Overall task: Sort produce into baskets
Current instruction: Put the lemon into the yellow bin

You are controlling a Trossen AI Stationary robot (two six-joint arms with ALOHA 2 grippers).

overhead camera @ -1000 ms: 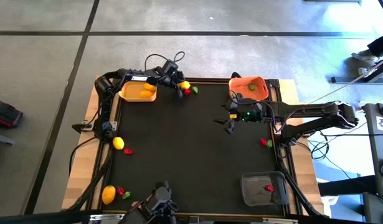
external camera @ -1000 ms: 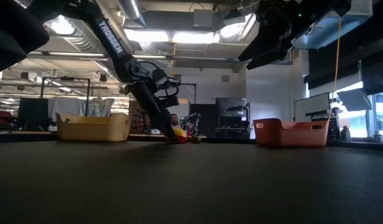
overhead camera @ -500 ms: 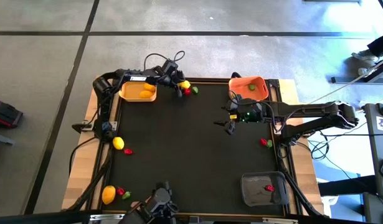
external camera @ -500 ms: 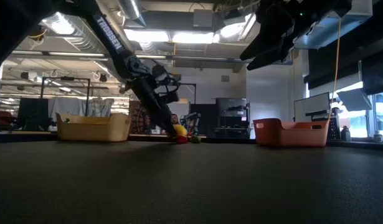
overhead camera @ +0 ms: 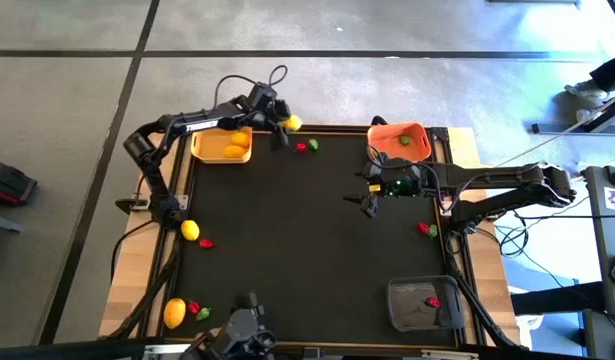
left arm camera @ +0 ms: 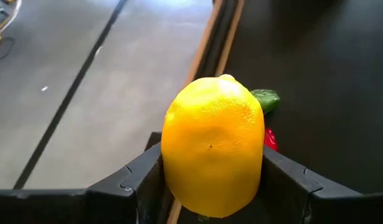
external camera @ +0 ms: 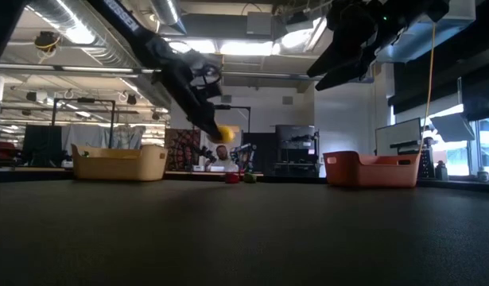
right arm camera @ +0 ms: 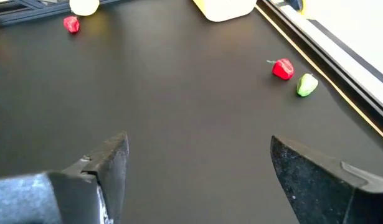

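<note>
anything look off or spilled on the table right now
Nothing spilled or damaged. Loose produce lies on the mat unsorted, and the left gripper holds a lemon in its jaws, raised beside the yellow basket. The right gripper hangs open mid-table.

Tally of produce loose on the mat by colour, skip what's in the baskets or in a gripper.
Yellow lemons: 2
Red pieces: 4
Green pieces: 3
Total: 9
</note>
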